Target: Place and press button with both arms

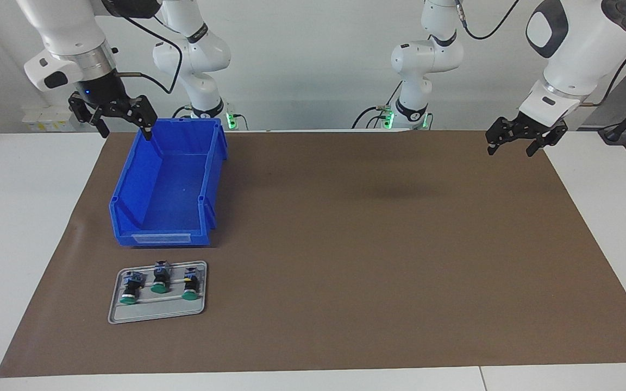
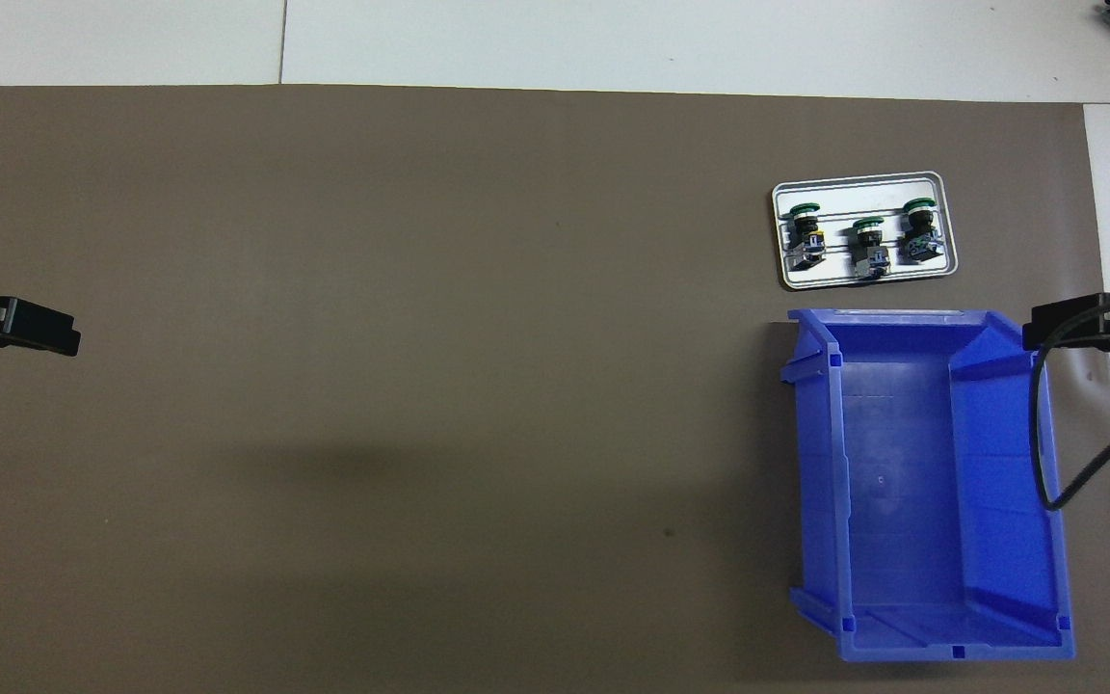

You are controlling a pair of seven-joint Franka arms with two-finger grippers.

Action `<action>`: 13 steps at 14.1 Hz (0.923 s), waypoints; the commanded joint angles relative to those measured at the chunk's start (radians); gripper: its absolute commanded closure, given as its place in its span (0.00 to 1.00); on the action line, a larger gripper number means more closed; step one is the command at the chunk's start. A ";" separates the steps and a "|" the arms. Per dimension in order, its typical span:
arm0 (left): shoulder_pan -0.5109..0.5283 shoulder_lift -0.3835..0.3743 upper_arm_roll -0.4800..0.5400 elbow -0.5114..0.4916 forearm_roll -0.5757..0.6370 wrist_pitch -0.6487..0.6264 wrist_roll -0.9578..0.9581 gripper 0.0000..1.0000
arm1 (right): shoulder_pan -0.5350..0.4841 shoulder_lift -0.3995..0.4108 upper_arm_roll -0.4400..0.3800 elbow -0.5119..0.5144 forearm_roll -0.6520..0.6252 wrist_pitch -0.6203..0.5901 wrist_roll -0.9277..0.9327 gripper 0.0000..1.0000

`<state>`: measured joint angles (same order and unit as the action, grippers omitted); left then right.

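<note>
Three green-capped buttons lie side by side in a grey metal tray (image 1: pixel 155 315): one (image 1: pixel 131 288), one (image 1: pixel 160 279) and one (image 1: pixel 191 283). They also show in the overhead view (image 2: pixel 806 231), (image 2: pixel 868 246), (image 2: pixel 919 229). My right gripper (image 1: pixel 126 130) hangs open and empty in the air by the blue bin's outer rim; it also shows in the overhead view (image 2: pixel 1075 326). My left gripper (image 1: pixel 511 149) hangs open and empty over the mat's edge at the left arm's end, also in the overhead view (image 2: pixel 35 333). Both are well apart from the buttons.
An empty blue bin (image 1: pixel 166 184) stands on the brown mat (image 1: pixel 373 244) at the right arm's end, nearer to the robots than the tray (image 2: pixel 863 178). The bin's open lower front faces the tray. A black cable (image 2: pixel 1046 463) hangs over the bin (image 2: pixel 921 482).
</note>
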<state>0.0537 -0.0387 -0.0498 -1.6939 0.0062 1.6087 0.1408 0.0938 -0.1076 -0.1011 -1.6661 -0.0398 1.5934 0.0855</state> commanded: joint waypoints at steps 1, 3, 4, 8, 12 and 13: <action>0.008 -0.018 -0.004 -0.015 0.011 -0.001 0.014 0.00 | -0.011 -0.015 0.006 -0.076 -0.009 0.098 -0.007 0.00; 0.009 -0.018 -0.004 -0.015 0.011 -0.001 0.014 0.00 | -0.019 0.026 0.006 -0.067 -0.008 0.175 -0.021 0.00; 0.009 -0.018 -0.004 -0.015 0.011 -0.001 0.014 0.00 | -0.023 0.060 0.006 -0.070 0.001 0.234 -0.035 0.00; 0.008 -0.018 -0.004 -0.015 0.011 -0.001 0.014 0.00 | -0.029 0.303 0.009 -0.040 0.000 0.481 -0.096 0.00; 0.009 -0.018 -0.004 -0.015 0.011 -0.001 0.014 0.00 | -0.032 0.500 0.009 -0.043 0.003 0.750 -0.128 0.00; 0.008 -0.018 -0.004 -0.015 0.011 -0.001 0.014 0.00 | -0.032 0.512 0.011 -0.058 0.008 0.775 -0.131 0.00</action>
<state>0.0538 -0.0387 -0.0498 -1.6939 0.0062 1.6087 0.1408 0.0754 0.3705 -0.1011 -1.7394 -0.0396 2.3392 -0.0147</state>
